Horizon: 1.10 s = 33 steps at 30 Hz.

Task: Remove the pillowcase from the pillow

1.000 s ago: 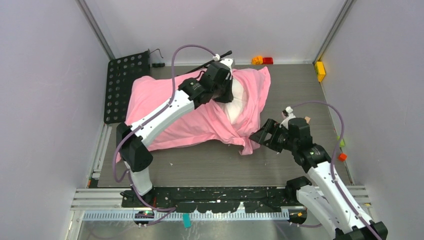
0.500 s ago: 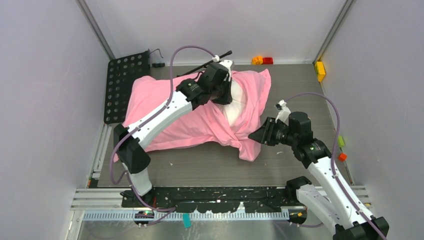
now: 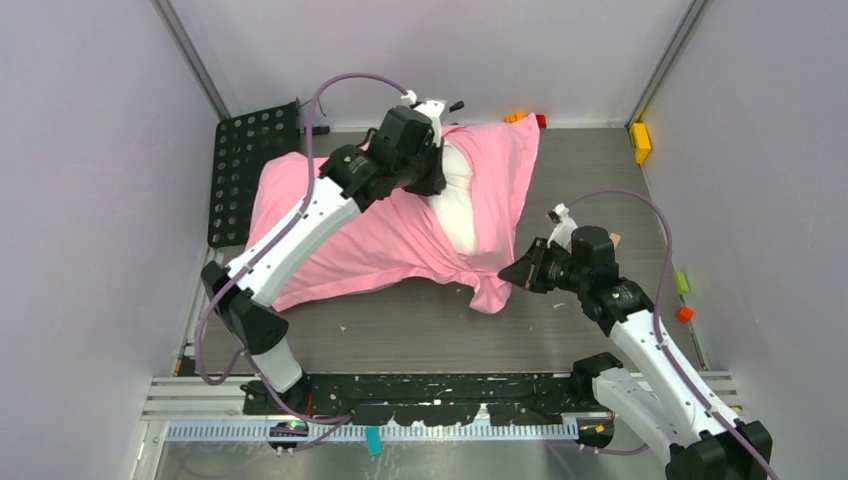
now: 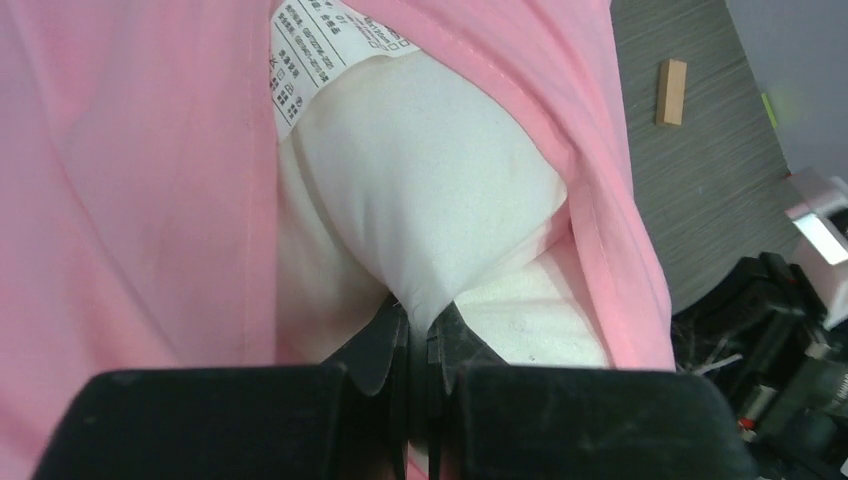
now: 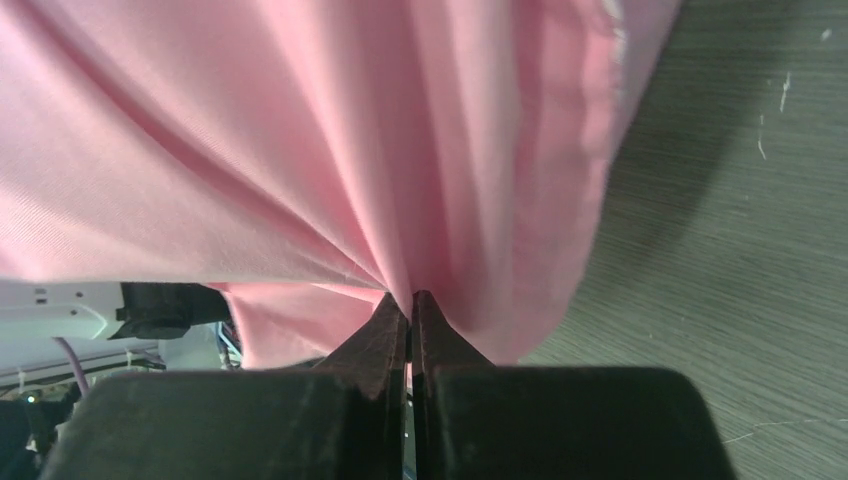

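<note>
The pink pillowcase lies across the table's middle, and its open end on the right shows the white pillow. My left gripper is shut on a pinch of the pillow at that open end, near the back of the table, and a white printed tag hangs from the pink hem above it. My right gripper is shut on a fold of the pillowcase at the cover's near right corner. That corner is lifted off the table.
A black perforated plate lies at the table's left back. Small coloured blocks sit at the back wall, a yellow one at the right back, green and orange ones on the right edge. A small wooden block lies on the table.
My right gripper moved in to the pink corner and shut on it. My left arm drew the pillow end back and left, exposing more white.
</note>
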Each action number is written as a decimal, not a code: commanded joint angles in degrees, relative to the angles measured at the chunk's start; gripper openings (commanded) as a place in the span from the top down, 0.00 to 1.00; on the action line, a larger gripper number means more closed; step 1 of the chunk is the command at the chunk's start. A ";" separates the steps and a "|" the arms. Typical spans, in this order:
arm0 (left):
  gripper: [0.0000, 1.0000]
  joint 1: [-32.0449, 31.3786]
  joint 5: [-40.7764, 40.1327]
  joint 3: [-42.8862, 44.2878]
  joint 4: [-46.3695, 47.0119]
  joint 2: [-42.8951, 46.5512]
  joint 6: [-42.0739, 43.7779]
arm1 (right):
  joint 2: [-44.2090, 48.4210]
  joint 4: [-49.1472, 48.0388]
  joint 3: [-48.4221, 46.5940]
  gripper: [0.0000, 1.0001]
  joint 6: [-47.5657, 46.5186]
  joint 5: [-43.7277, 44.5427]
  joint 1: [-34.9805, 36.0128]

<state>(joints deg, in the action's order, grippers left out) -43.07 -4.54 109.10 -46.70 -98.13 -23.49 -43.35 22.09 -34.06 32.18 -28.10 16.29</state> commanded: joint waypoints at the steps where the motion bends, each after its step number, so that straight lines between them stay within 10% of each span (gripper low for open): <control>1: 1.00 4.75 -8.62 3.38 -1.93 8.35 3.93 | -1.38 -0.55 3.16 0.98 0.91 3.22 0.21; 25: 1.00 12.61 -0.60 -13.22 -4.81 22.71 3.53 | -25.26 8.22 -4.42 1.00 16.77 60.12 -1.48; 30: 1.00 13.55 3.74 -20.78 -0.15 25.23 1.42 | -23.63 2.76 -4.62 1.00 6.80 46.71 -1.44; 33: 1.00 13.54 11.22 -25.87 4.63 25.99 -0.89 | -16.97 -0.63 -4.55 0.74 -0.34 30.33 -1.53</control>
<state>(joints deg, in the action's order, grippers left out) -33.65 8.03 86.37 -42.81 -79.53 -24.25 -66.52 17.91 -40.14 43.79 5.76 17.61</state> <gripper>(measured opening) 0.042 0.074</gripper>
